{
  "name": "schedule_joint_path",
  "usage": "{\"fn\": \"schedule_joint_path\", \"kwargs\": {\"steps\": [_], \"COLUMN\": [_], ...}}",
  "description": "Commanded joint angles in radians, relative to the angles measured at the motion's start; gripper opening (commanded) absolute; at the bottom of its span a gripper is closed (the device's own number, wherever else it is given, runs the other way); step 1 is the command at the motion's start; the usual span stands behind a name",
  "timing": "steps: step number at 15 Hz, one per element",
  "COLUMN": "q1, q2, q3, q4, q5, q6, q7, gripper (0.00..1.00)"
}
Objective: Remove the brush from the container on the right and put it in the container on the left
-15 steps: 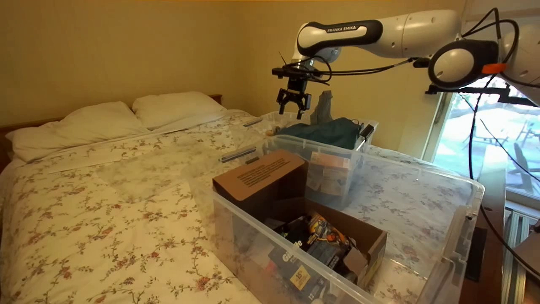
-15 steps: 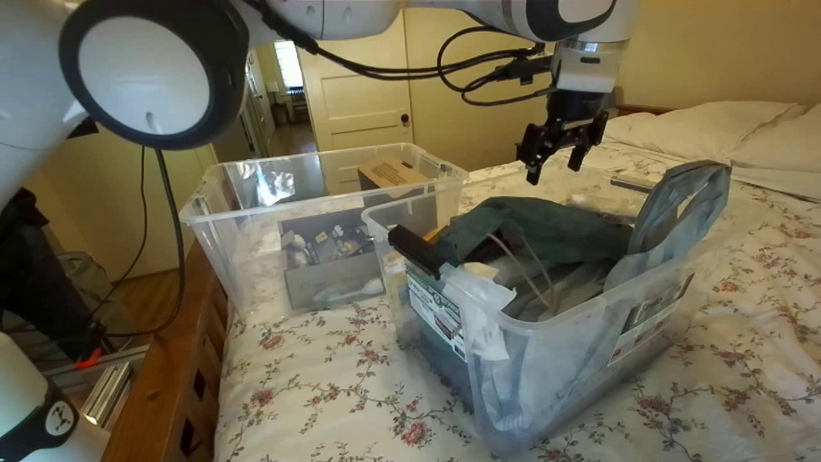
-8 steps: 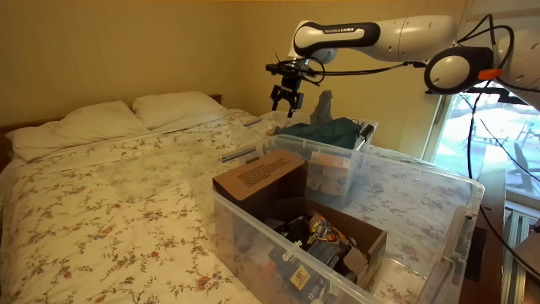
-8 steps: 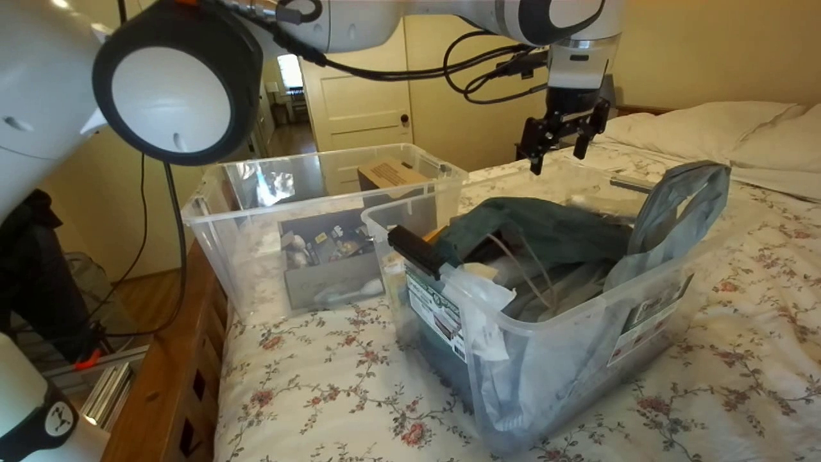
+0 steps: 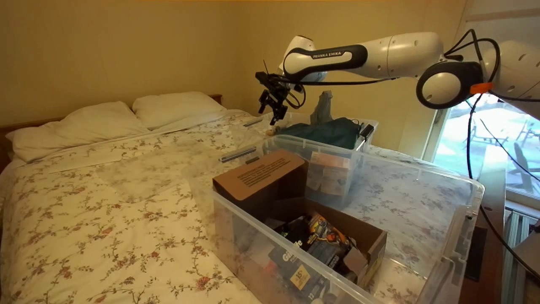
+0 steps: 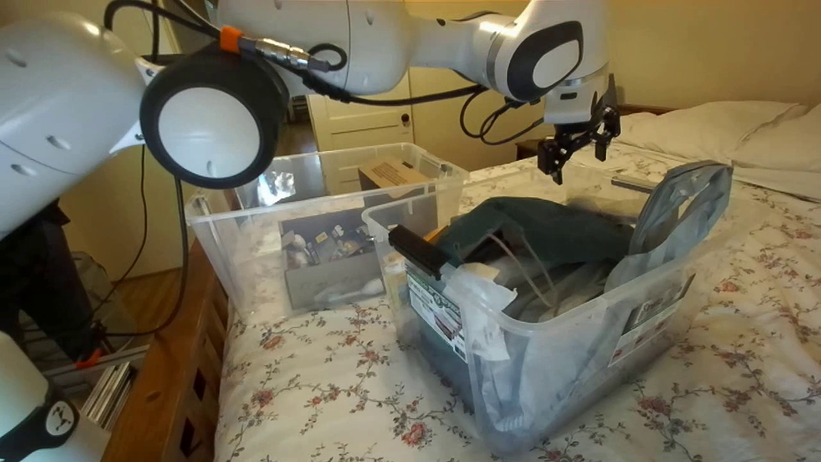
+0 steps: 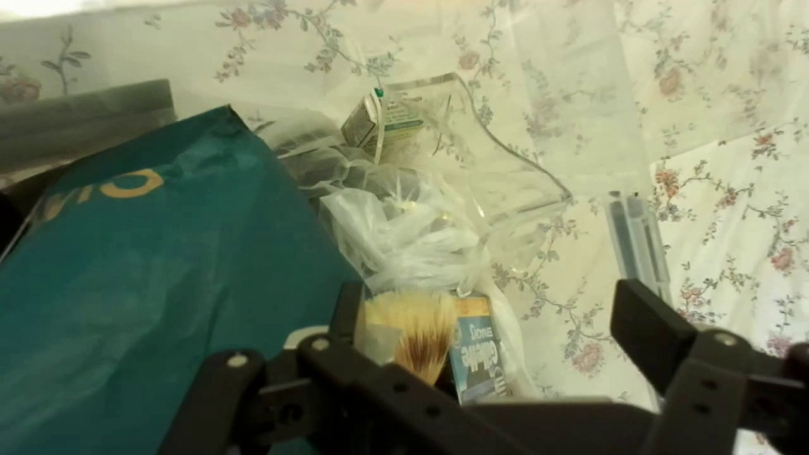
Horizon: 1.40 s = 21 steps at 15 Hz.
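The brush (image 7: 420, 325) has pale bristles with a brown base and stands among items in the clear container with the teal bag; its handle is hidden in the wrist view. A small tan spot at that container's edge in an exterior view may be the brush (image 5: 270, 132). My gripper (image 7: 490, 303) is open and empty, with the brush below it near one finger. The gripper hangs tilted above this container's far end in both exterior views (image 5: 268, 116) (image 6: 579, 168). The source container (image 6: 564, 372) stands beside the other clear container (image 6: 250, 256), which holds a cardboard box.
A teal bag (image 7: 208, 253) fills much of the source container, with a grey handle (image 6: 680, 205) rising above the rim. A blue Gillette box (image 7: 478, 354) and white plastic bag (image 7: 411, 240) lie beside the brush. A cardboard flap (image 5: 261, 173) rises in the other container.
The arm has reached farther out, past the teal bag toward the container's far end. The gripper has tilted and its arm links have lowered. The containers have not moved.
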Motion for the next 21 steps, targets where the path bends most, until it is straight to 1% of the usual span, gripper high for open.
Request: {"fn": "schedule_joint_path", "kwargs": {"steps": [1, 3, 5, 7, 8, 10, 13, 14, 15, 16, 18, 21], "q1": [0.030, 0.040, 0.042, 0.051, 0.057, 0.060, 0.067, 0.070, 0.075, 0.079, 0.085, 0.092], "q2": [0.032, 0.031, 0.020, 0.022, 0.020, 0.016, 0.035, 0.043, 0.047, 0.051, 0.054, 0.053], "q3": [-0.086, -0.150, -0.190, -0.216, -0.226, -0.224, -0.219, -0.215, -0.218, -0.221, -0.223, -0.226], "q4": [0.008, 0.011, 0.010, 0.012, 0.010, 0.011, 0.027, 0.031, 0.032, 0.034, 0.038, 0.037], "q5": [-0.056, -0.087, -0.104, -0.117, -0.124, -0.119, -0.106, -0.101, -0.103, -0.103, -0.105, -0.106], "q6": [0.054, 0.012, -0.048, -0.100, -0.131, -0.186, -0.186, -0.174, -0.170, -0.168, -0.170, -0.172], "q7": [0.115, 0.191, 0.226, 0.234, 0.230, 0.209, 0.200, 0.200, 0.212, 0.223, 0.229, 0.235], "gripper": [1.00, 1.00, 1.00, 1.00, 1.00, 1.00, 1.00, 0.75, 0.72, 0.66, 0.51, 0.31]}}
